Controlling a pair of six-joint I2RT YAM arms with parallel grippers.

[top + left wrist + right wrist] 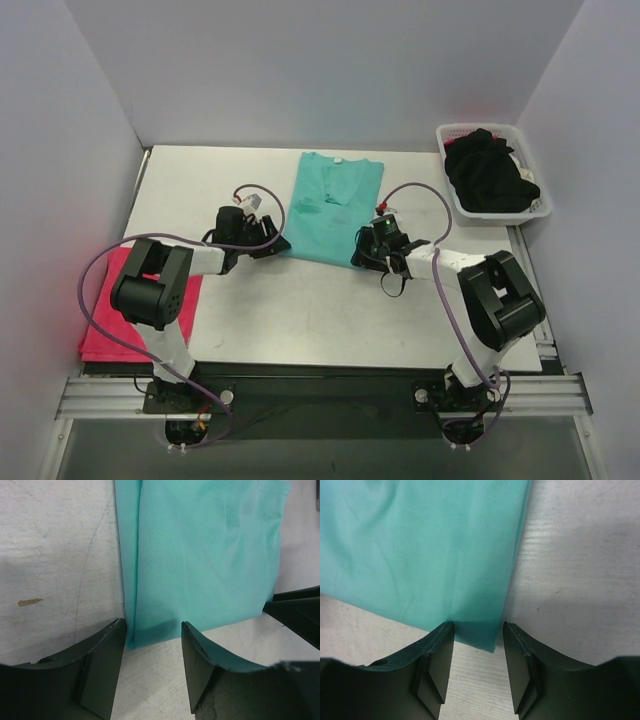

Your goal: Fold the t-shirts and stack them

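Two grippers bracket the teal-green t-shirt [330,205] at its hem.
Left gripper [277,245] and right gripper [361,256] stand released, each straddling one hem corner.

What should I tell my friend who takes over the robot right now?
Left gripper: open, fingers either side of the teal shirt's near left corner, not gripping yet.
Right gripper: open, at its near right corner.
Pink shirt: flat at the table's near left edge.
Black shirts: heaped in the white basket, far right.
Done: teal shirt looks folded narrow.
Left: fold it up, stack it, then do the black ones.
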